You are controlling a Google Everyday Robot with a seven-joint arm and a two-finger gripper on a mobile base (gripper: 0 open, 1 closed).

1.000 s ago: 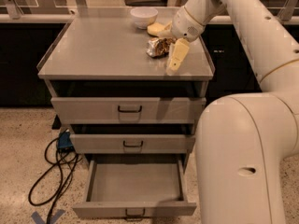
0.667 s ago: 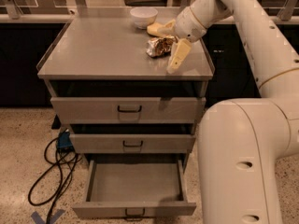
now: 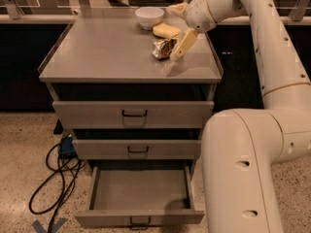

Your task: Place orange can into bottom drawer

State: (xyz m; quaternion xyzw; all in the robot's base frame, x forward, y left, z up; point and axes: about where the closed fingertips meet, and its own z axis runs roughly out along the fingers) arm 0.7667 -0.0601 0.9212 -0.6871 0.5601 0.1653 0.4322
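**Small brown-and-silver foil packet: far right of the grey metal bench [image 3: 107,52], ungrasped.**
Cream two-finger end effector [image 3: 176,32] over it, fingers spread, lower finger touching the packet's right side. Wide grey bottom drawer [image 3: 141,188] pulled out below. Risk: an off-centre closure may push the packet away, or catch the yellow rectangular sponge [image 3: 166,30] just behind.

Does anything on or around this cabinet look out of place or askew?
The brown-and-silver foil packet lies on the cabinet top, beside the gripper. The bottom drawer alone is pulled out. Nothing looks spilled or damaged.
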